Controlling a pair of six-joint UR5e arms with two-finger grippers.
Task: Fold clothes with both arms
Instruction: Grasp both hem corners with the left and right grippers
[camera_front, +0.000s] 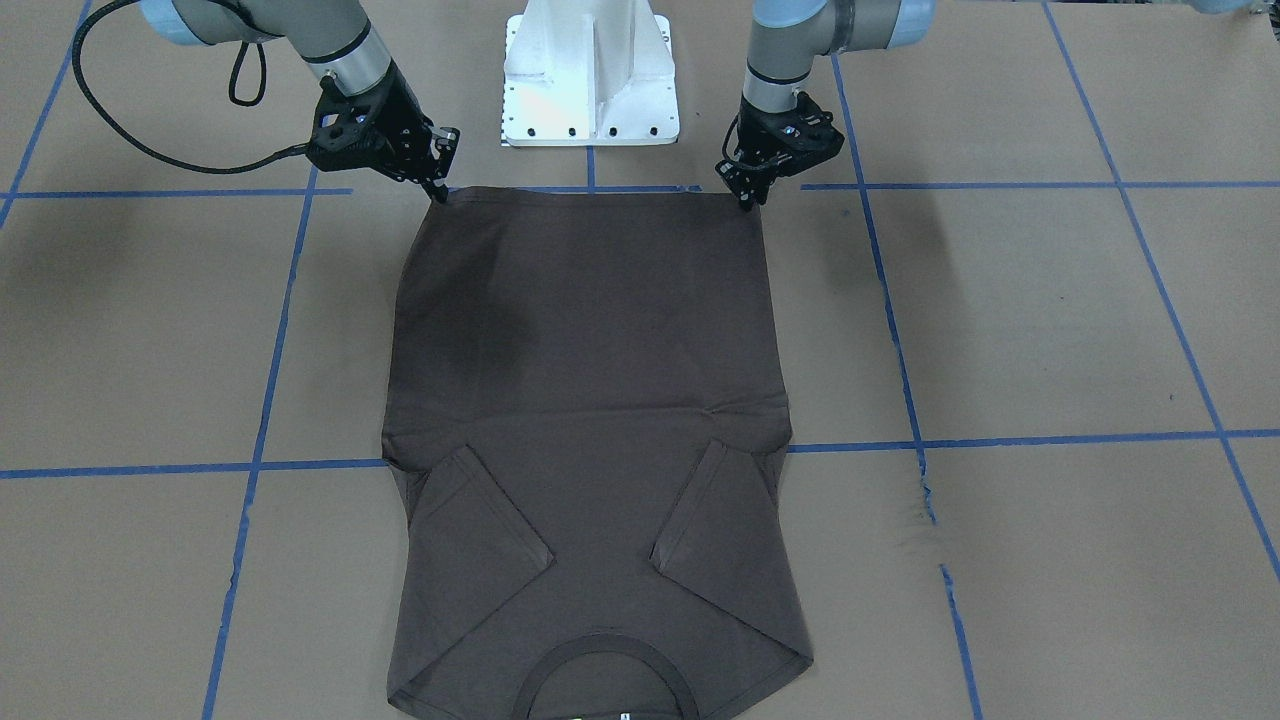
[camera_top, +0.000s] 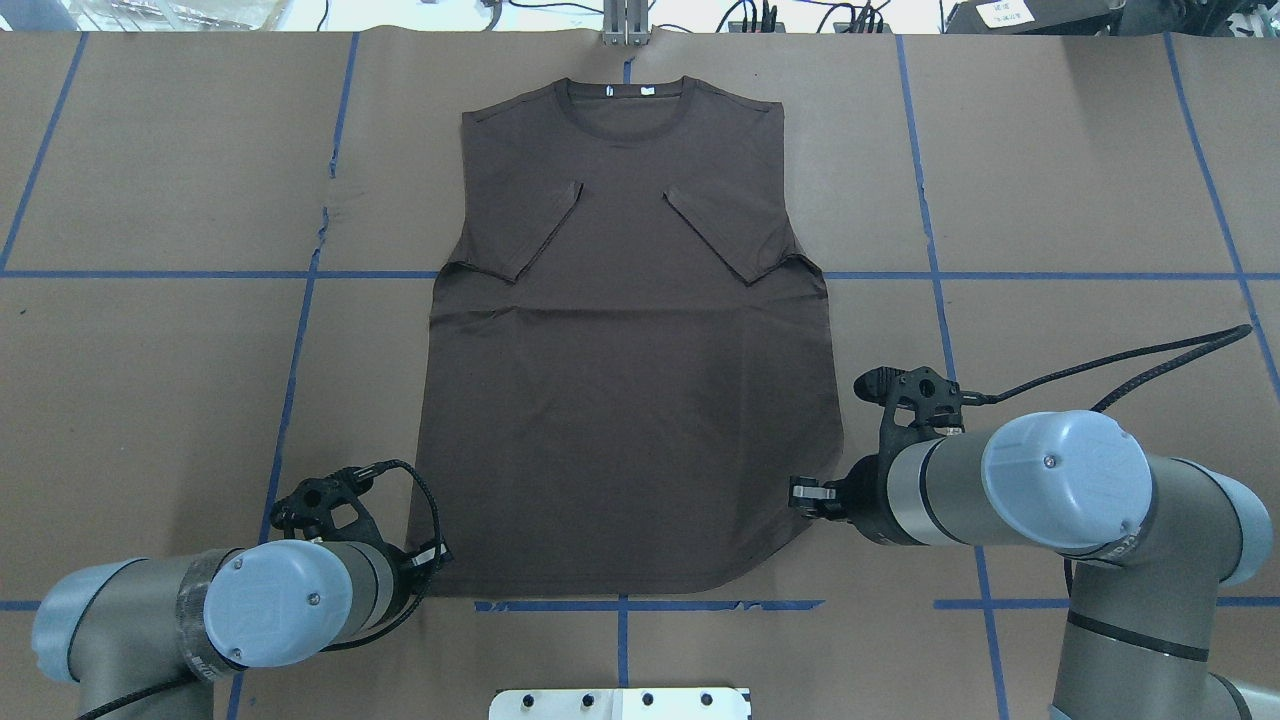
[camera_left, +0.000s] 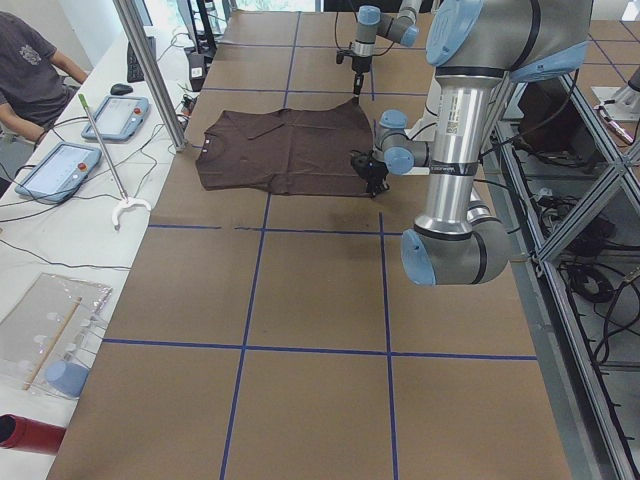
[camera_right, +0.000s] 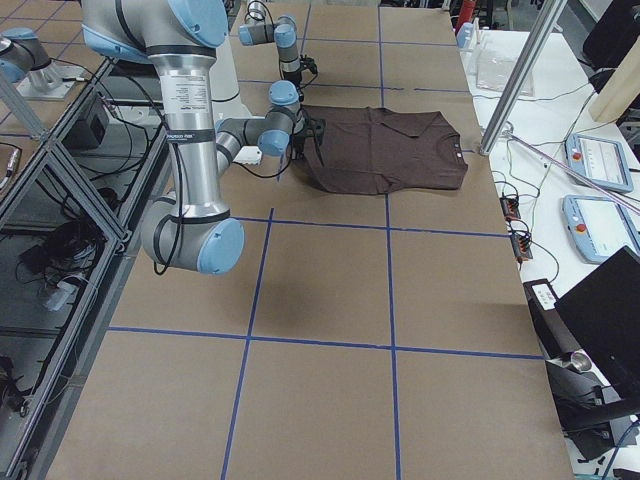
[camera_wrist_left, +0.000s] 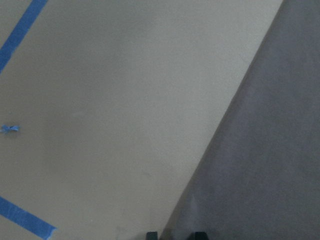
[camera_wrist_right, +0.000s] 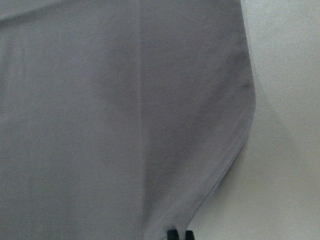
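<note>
The dark brown T-shirt (camera_front: 590, 380) (camera_top: 630, 400) lies on the table with one hem corner lifted by my right gripper, sleeves folded in over the chest and collar (camera_top: 628, 95) on the far side from the robot. My left gripper (camera_front: 746, 205) (camera_top: 432, 560) is down at one corner of the hem. In the left wrist view its fingertips (camera_wrist_left: 151, 235) show a gap that straddles the shirt's edge (camera_wrist_left: 260, 175). My right gripper (camera_front: 440, 192) (camera_top: 795, 492) is at the other hem corner. In the right wrist view its fingertips (camera_wrist_right: 172, 234) are pinched together on the curved hem (camera_wrist_right: 125, 125).
The white pedestal base (camera_front: 590, 80) stands just behind the hem, between the arms. Blue tape lines (camera_front: 1000, 440) grid the brown table. A side table with tablets (camera_left: 45, 170), a metal pole (camera_left: 150, 70) and a seated person (camera_left: 30, 70) lie beyond the collar end.
</note>
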